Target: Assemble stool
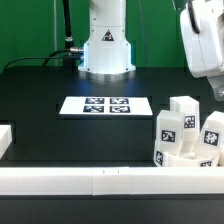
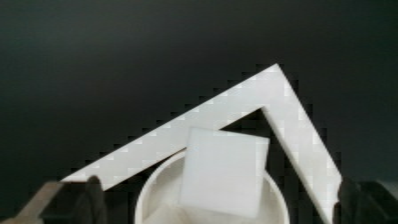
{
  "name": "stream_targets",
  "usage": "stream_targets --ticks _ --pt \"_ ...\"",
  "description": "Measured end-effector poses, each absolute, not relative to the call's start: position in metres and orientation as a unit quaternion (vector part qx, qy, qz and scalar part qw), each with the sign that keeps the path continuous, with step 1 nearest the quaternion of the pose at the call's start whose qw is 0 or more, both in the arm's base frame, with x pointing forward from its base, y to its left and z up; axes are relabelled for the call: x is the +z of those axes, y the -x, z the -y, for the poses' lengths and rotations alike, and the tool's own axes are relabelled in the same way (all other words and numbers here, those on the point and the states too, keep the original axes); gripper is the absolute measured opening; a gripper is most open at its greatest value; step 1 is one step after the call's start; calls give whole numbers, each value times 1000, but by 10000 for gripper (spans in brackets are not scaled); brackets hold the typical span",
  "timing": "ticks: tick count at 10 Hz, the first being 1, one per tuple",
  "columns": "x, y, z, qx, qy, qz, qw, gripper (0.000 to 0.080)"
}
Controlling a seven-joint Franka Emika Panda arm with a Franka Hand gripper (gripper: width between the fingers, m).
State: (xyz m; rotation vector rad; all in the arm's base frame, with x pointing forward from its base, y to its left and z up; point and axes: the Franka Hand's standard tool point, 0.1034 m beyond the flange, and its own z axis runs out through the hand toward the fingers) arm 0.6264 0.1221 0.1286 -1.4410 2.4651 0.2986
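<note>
Several white tagged legs [image 1: 188, 135] crowd the black tabletop [image 1: 50, 125] at the exterior view's right, under the raised arm. In the wrist view the open jaws hang above a white block leg [image 2: 226, 172] over the round seat [image 2: 157, 196]. The hard, light plastic looks slippery, so flat opposite faces seem safest to hold.
</note>
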Motion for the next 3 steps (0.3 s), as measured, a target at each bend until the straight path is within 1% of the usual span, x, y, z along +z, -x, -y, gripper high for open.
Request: stream_targets --ticks 3 --pt "128 -626 -122 103 497 -851 134 649"
